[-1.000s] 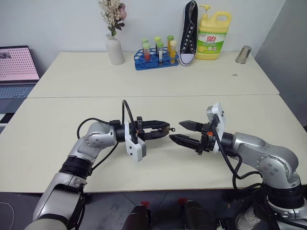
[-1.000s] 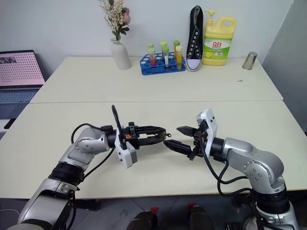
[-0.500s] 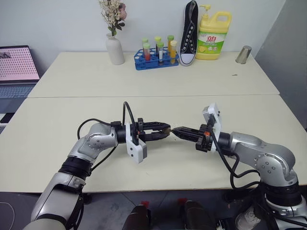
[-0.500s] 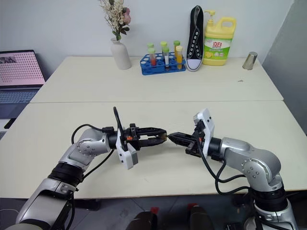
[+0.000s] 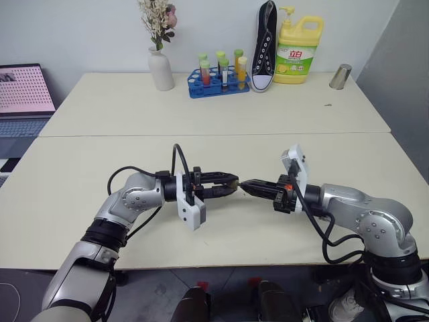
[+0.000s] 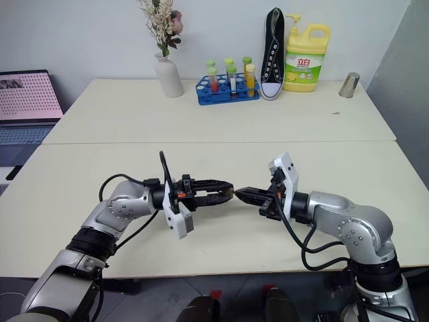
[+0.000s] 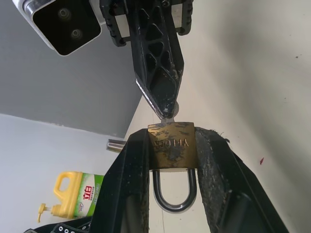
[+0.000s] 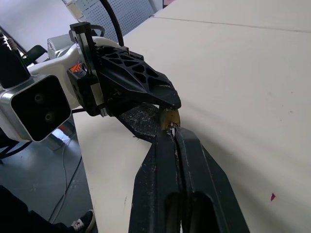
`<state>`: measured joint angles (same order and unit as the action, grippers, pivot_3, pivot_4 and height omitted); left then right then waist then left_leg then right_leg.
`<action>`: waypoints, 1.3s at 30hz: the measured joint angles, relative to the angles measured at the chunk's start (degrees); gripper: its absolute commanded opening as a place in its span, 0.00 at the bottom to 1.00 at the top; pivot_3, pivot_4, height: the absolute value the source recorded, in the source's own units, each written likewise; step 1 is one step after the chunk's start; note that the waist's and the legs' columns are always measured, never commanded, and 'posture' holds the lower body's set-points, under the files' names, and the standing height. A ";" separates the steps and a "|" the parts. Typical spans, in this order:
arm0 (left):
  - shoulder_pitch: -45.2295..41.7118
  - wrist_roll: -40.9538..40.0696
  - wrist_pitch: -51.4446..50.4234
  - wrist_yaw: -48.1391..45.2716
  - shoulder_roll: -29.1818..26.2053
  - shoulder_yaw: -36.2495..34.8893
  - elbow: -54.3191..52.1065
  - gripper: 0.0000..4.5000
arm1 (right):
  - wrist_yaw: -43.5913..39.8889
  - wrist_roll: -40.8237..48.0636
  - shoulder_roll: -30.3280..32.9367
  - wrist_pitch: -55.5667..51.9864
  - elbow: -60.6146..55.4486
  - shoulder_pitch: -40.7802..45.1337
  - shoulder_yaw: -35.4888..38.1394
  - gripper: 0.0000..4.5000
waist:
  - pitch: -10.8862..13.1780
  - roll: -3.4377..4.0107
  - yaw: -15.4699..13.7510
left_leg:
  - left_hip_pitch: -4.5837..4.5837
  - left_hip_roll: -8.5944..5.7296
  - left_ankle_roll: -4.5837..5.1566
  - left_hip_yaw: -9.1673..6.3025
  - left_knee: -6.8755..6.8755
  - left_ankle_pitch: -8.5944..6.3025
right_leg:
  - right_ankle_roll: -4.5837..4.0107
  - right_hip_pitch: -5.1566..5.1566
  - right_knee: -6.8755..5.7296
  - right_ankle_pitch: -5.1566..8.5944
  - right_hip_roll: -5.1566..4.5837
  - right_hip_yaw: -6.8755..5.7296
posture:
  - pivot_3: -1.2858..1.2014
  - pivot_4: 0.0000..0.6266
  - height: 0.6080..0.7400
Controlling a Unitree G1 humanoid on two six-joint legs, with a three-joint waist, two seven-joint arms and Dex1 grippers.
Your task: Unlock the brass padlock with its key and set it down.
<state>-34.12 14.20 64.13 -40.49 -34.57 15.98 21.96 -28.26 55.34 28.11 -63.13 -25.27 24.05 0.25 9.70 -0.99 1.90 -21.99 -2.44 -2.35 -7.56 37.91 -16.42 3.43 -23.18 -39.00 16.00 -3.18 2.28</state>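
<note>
Brass, worn and scuffed, with faint stamped letters across its face: the brass padlock [image 7: 171, 146] is a small rectangular body with a thin silver U-shaped shackle looping out of one end. It sits clamped between the two black fingers of the left gripper [image 5: 230, 186], which is partly closed on the body's sides, held above the near part of the cream table [image 5: 221, 151], about midway between left and right. Coming from the right, the right gripper [image 5: 247, 186] has its fingers pressed together, their tips meeting the padlock's end opposite the shackle. A small silvery piece, apparently the key [image 7: 168, 115], shows right at those tips against the padlock's edge; whether it is inserted cannot be told.
</note>
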 measured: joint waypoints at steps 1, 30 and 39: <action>-0.02 0.33 0.13 0.05 -0.03 0.00 0.00 0.21 | 0.67 1.21 -0.32 -1.38 0.63 0.42 0.55 0.00 | 0.00 0.00 0.00 | 0.00 0.00 0.00 0.00 0.00 0.00 | 0.00 0.00 0.00 0.00 0.00 0.00 | 0.52 0.24 1.00; -2.39 4.67 4.15 5.69 -2.22 0.13 1.12 0.21 | 36.15 47.15 -0.41 -12.89 21.77 9.37 3.52 0.00 | 0.00 0.02 0.43 | -0.03 0.05 0.01 0.00 -0.01 0.00 | -0.01 -0.02 -0.03 -0.01 -0.01 0.03 | 0.52 0.24 1.00; -2.50 5.79 5.19 7.49 -2.68 0.14 2.37 0.21 | 41.00 54.25 1.30 -8.47 23.42 9.39 -0.53 0.00 | 0.00 0.02 0.61 | -0.04 0.09 0.01 0.00 -0.01 0.00 | -0.01 -0.02 -0.03 -0.01 -0.01 0.03 | 0.52 0.24 1.00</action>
<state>-36.62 19.99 69.32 -33.00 -37.25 16.12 24.33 12.74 109.59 29.41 -71.60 -1.85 33.45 -0.29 9.70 -0.97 2.51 -22.03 -2.35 -2.34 -7.55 37.90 -16.42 3.42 -23.20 -39.04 15.99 -3.19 2.30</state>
